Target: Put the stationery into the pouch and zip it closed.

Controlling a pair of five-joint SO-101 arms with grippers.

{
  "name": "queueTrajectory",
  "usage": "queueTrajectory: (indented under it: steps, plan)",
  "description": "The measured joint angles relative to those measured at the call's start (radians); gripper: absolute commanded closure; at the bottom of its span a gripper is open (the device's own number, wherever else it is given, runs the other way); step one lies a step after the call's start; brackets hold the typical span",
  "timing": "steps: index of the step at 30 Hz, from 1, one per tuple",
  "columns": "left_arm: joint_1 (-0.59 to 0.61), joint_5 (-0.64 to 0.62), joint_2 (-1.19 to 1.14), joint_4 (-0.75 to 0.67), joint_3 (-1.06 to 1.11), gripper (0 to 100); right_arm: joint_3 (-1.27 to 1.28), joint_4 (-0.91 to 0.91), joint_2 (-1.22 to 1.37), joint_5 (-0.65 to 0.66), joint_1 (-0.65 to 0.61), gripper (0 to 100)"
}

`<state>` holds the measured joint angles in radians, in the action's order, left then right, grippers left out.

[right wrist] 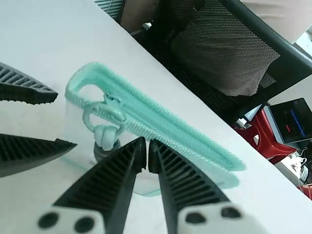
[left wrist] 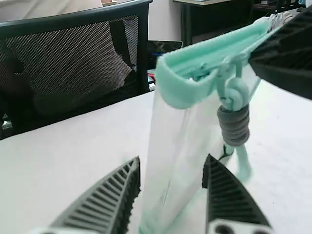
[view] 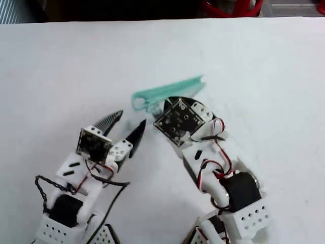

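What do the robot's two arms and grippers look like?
Both arms are white plastic with black motor blocks and a dark square circuit board at the wrist. The left arm carries a black cable, the right arm looped red and black wires. The left gripper and right gripper have black ribbed fingers tapering to points.

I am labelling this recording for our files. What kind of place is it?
Probably an office or lab workroom: a black mesh office chair stands at the white table, a small screen sits beyond, and the right gripper is close to a mint-green zip pouch.
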<state>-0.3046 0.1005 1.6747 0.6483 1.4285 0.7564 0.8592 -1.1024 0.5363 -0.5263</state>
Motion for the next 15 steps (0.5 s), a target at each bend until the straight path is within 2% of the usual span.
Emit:
queueTrajectory:
  steps: [4, 9, 15]
  plan:
    - [-0.021, 0.0, -0.026, -0.081, 0.011, 79, 0.0, 0.0, 0.003, 0.0, -0.003, 97.9]
    - [-0.031, 0.0, -0.069, -0.117, 0.037, 79, 0.0, 0.055, -0.048, 0.0, -0.005, 97.9]
    - [0.031, 0.009, -0.071, -0.17, 0.044, 79, 0.0, 0.103, -0.097, 0.0, -0.005, 97.9]
